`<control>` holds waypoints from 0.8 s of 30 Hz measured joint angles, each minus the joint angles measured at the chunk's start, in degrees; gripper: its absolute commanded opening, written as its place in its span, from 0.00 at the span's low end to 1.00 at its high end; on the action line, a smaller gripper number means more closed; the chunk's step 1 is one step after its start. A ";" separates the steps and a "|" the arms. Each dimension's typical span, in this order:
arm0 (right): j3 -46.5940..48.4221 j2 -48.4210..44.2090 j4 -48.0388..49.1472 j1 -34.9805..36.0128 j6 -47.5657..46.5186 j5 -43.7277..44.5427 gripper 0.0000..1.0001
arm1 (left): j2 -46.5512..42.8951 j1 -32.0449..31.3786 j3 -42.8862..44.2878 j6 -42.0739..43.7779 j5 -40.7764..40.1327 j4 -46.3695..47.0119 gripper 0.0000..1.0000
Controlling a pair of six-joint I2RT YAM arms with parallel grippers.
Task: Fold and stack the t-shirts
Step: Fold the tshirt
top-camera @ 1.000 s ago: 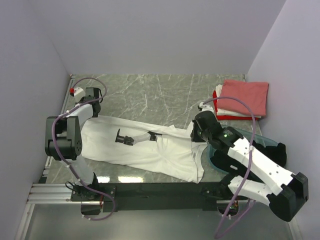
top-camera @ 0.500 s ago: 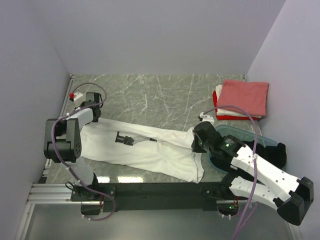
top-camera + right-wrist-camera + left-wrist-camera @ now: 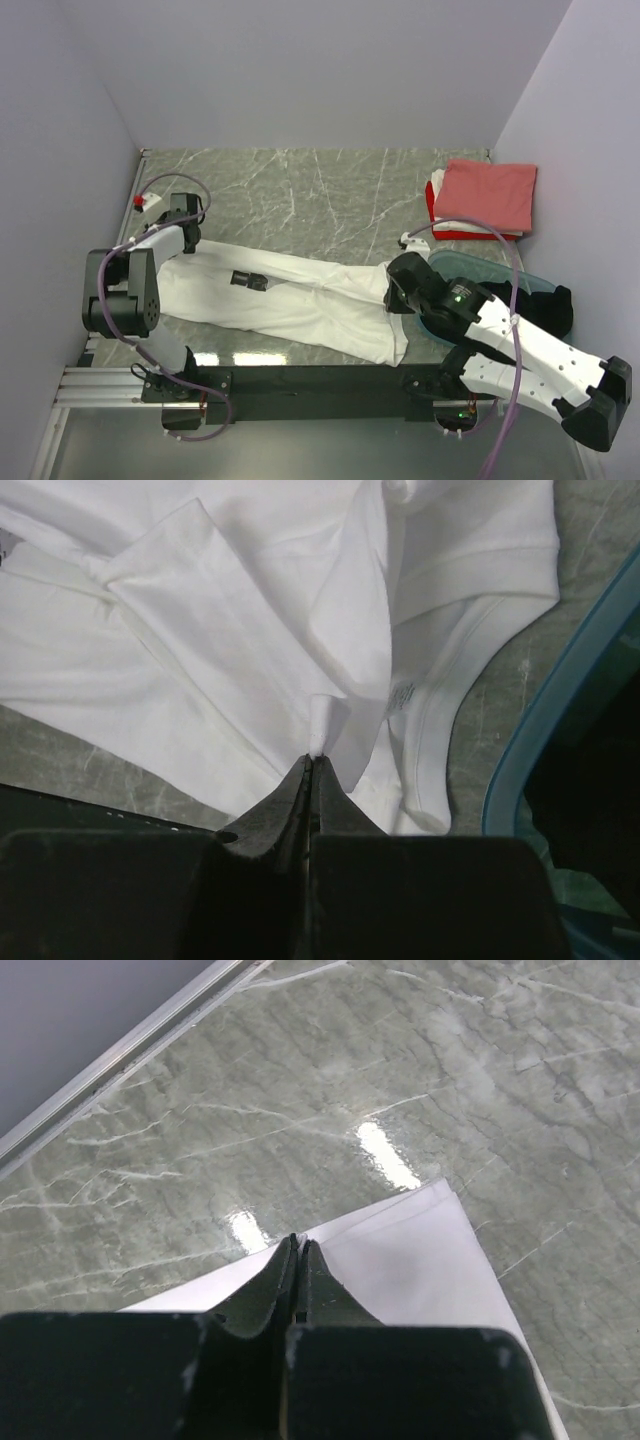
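A large white t-shirt (image 3: 310, 305) with a dark graphic (image 3: 248, 280) lies stretched across the table's near half. My left gripper (image 3: 186, 242) is shut on its left corner, low over the marble; the left wrist view shows the gripper (image 3: 300, 1242) pinching the cloth (image 3: 410, 1260). My right gripper (image 3: 393, 292) is shut on a raised fold at the shirt's right end; the right wrist view shows it (image 3: 313, 758) on the shirt (image 3: 240, 630). A folded stack sits at the back right, a salmon-pink shirt (image 3: 487, 193) on red and white ones (image 3: 433, 198). A black shirt (image 3: 553, 305) lies in the tub.
A translucent teal tub (image 3: 522, 276) stands at the right, partly under my right arm; its rim shows in the right wrist view (image 3: 560, 680). Side walls close in the table on the left and right. A black rail (image 3: 300, 380) runs along the near edge.
My right gripper has moved toward the near edge with the cloth. My left gripper has shifted a little with its corner. The white shirt still lies stretched between them.
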 measured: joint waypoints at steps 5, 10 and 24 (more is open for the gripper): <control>-0.72 0.31 -0.22 1.18 1.05 0.66 0.00 | -1.77 0.11 -1.25 -1.57 -0.72 -0.79 0.40; -0.72 1.20 -0.76 2.78 2.08 1.49 0.00 | -7.54 1.16 -5.46 -4.44 -2.05 -1.70 0.79; -0.57 4.63 -4.66 9.88 6.75 4.63 0.57 | -24.81 0.46 -7.76 -5.97 1.27 -1.57 0.92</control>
